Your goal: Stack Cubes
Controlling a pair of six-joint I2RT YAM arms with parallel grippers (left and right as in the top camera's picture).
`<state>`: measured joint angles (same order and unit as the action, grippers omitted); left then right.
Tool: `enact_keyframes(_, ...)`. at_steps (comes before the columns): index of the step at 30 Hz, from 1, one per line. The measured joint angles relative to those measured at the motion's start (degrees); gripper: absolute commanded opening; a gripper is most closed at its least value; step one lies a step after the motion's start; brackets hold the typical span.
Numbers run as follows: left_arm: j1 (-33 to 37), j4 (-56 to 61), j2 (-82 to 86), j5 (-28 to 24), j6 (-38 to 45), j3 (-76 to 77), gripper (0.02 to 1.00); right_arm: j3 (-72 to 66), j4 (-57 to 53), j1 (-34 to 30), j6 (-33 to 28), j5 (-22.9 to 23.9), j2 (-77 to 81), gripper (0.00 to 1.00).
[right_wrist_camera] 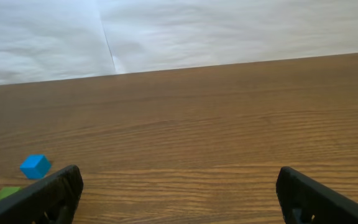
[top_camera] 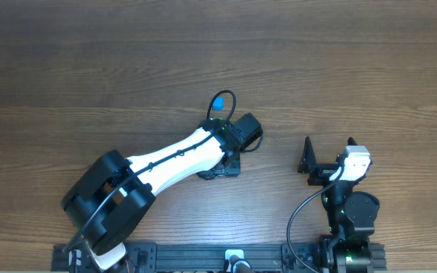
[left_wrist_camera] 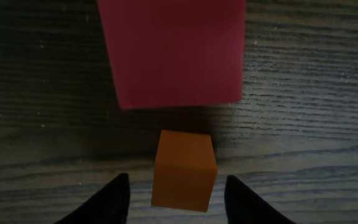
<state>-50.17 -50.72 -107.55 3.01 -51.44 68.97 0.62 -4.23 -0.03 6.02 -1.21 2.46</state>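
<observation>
Left arm (top_camera: 177, 155): white moulded forearm shell with a thin black lead running along it, bulky rounded black joint housings at the base end, a black wrist block behind the tool, and a black cable loop (top_camera: 224, 98) arching off ahead of the wrist. The left gripper (left_wrist_camera: 177, 178) has matte black fingers tapering to blunt tips. Right arm (top_camera: 347, 205): mostly black, with a white block (top_camera: 355, 161) just behind the tool, small green lights on the joints and a black cable (top_camera: 298, 220) bowing out from its side; the right gripper (right_wrist_camera: 179, 180) has slim, pointed black fingers.

Robotics lab bench: left arm (top_camera: 177, 157) and right arm (top_camera: 346, 205) mounted on a black rail (top_camera: 188, 254) at a wood-grain table (top_camera: 127, 61) edge, blue cube (right_wrist_camera: 35, 166) on top, white backdrop (right_wrist_camera: 229, 31) behind.
</observation>
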Motion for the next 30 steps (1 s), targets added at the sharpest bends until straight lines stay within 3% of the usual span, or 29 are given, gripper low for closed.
enact_keyframes(12,0.0,0.0,0.0,0.0,0.0,0.0,0.281,0.0,0.0,0.0,0.07,0.0,0.0,0.991)
enact_keyframes(30,0.0,-0.04,0.37,-0.24,0.0,0.0,0.174,0.0,0.0,0.0,0.02,0.0,0.0,0.991)
